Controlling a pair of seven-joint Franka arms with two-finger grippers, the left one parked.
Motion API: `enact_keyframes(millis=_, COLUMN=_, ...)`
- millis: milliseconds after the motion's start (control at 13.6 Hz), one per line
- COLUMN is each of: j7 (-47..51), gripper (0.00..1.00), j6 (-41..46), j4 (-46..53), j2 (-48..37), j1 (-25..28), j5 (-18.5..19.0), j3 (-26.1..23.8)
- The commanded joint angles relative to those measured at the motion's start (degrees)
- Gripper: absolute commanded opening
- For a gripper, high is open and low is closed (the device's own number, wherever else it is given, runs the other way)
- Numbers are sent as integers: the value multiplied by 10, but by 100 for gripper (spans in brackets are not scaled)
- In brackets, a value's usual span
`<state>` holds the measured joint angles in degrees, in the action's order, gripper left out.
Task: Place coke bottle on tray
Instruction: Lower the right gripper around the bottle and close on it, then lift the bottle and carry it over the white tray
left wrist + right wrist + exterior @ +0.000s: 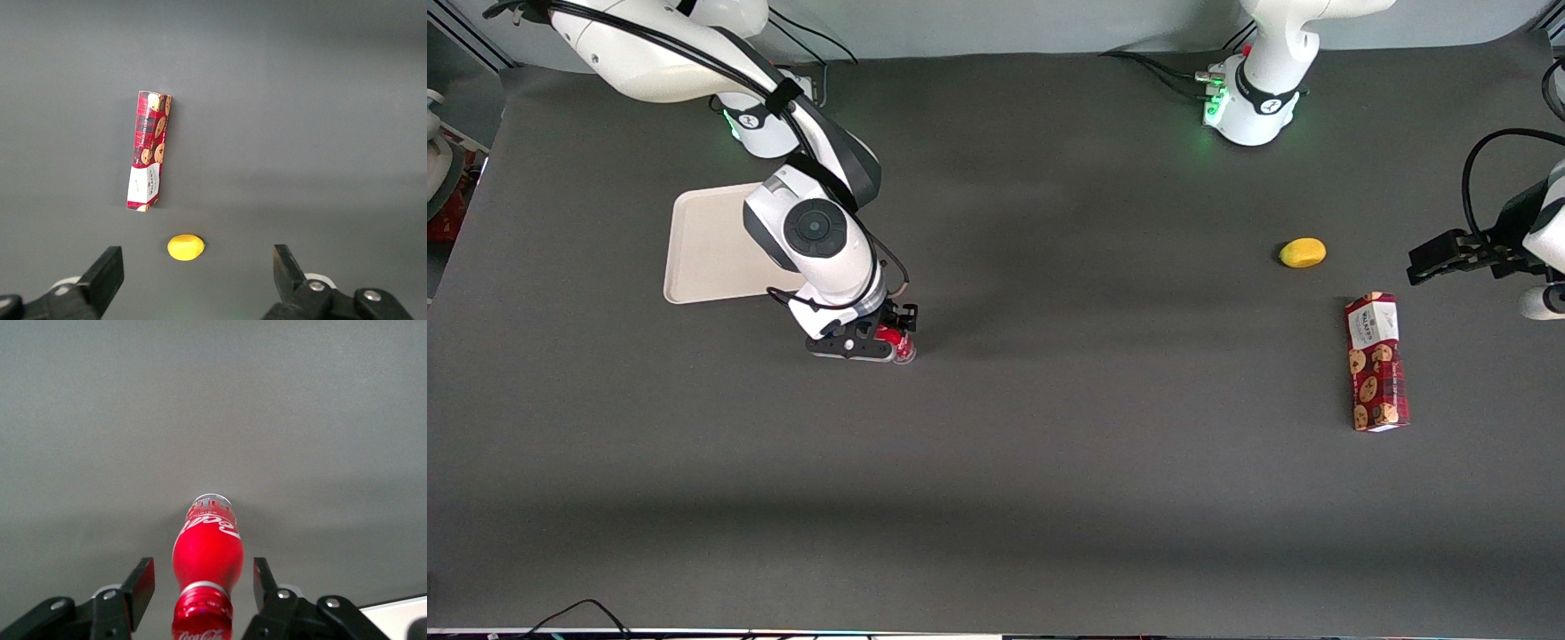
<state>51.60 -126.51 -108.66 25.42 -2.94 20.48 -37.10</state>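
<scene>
**Gripper around the standing coke bottle, not yet closed**

The coke bottle (207,570) stands upright on the bench (1049,444), near the tray (707,244) and a little nearer to the front camera than it. The gripper (203,587) is around the upper part of the bottle, fingers (141,583) spread on both sides with a gap to the body — nothing is grasped yet.

The bottle looks small, light and stiff, but its smooth round plastic may slip or roll. I would take it across the wide labelled body, not the narrow neck.

Count — one coke bottle, one tray, one cookie box (1376,362), one yellow lemon-like fruit (1303,252).
</scene>
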Motion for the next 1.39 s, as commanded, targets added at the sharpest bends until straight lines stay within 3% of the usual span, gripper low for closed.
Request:
enact_keyframes(millis=0, j7=21, gripper=45, j6=-13, j4=-9, j2=-9, j1=-8, j5=7, j3=-8)
enact_keyframes(millis=367, j7=20, gripper=0, j6=-8, j4=-1, j2=-8, j1=-9, j5=7, j3=-8)
enact_keyframes(millis=587, j7=10, gripper=0, j6=75, j4=33, j2=-26, j1=-9, j5=2, j3=-16)
enact_keyframes(millis=734, j7=-29, gripper=0, j6=160, j4=70, j2=-47, j1=-17, j5=-38, j3=-24)
enact_keyframes(millis=881, j7=-115, gripper=0, j6=183, j4=69, j2=-106, j1=-39, j5=-86, j3=-18)
enact_keyframes(millis=1101, j7=-268, gripper=0, j6=263, j4=64, j2=-206, j1=-49, j5=-182, j3=57)
enact_keyframes(millis=1321, j7=-374, gripper=0, j6=285, j4=-6, j2=-314, j1=-45, j5=-204, j3=120)
